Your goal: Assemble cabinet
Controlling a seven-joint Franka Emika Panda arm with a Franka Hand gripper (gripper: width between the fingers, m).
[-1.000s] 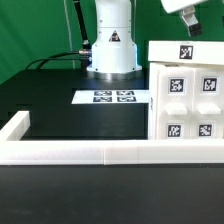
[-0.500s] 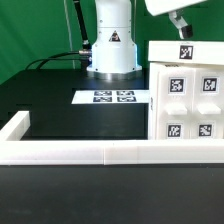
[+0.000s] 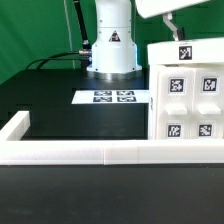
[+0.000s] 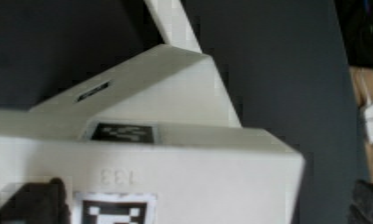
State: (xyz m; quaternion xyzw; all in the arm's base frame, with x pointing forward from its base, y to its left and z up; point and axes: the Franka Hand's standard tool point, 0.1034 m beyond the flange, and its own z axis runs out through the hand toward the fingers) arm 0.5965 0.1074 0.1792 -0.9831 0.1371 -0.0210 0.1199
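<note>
At the far left of the exterior view you have the low white rail (image 3: 18,128), which turns the corner and runs along the lower edge of the black table (image 3: 60,110). Black cables (image 3: 60,55) come in at the upper left toward the robot base (image 3: 110,45), which stands at the upper middle of the frame. Just in front of the base, the marker board (image 3: 112,97) lies flat on the table with its tags facing up.

To its right, filling the right side of the frame, the cabinet (image 3: 190,106) parts stand grouped against the front rail. A broad white face with four tags is turned toward the camera, and a slanted part on top carries one tag.

In the upper right corner your gripper (image 3: 172,22) hangs just above that top part, with no visible gap between them. Only a little of it shows under the white arm housing, so you cannot tell whether the jaws are apart or together.

Your wrist view shows the cabinet (image 4: 183,100) close up and blurred, with white faces meeting at an angle, three tags, and dark table beyond.
</note>
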